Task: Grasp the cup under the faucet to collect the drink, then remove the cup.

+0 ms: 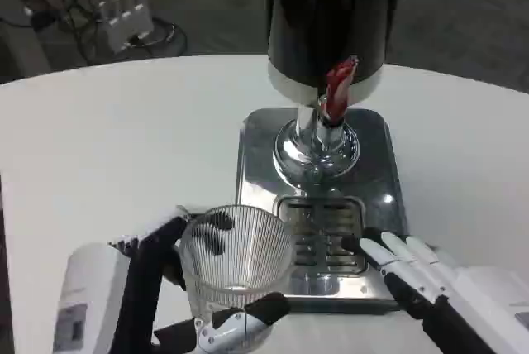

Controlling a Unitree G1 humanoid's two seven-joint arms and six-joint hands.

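Observation:
A clear ribbed glass cup stands at the front left corner of the dispenser's steel base, held by my left hand, whose fingers wrap round its sides and front. The cup looks empty. The dispenser is a dark drum on a chrome pedestal, with a red tap lever at its front. The drip grille lies below the tap, to the right of the cup. My right hand rests at the tray's front right corner, fingers stretched toward the grille, holding nothing.
The steel drip tray sits mid-table on the round white table. Beyond the table's far edge, on the floor, lie a white router and cables. Bare tabletop spreads to the left and right of the dispenser.

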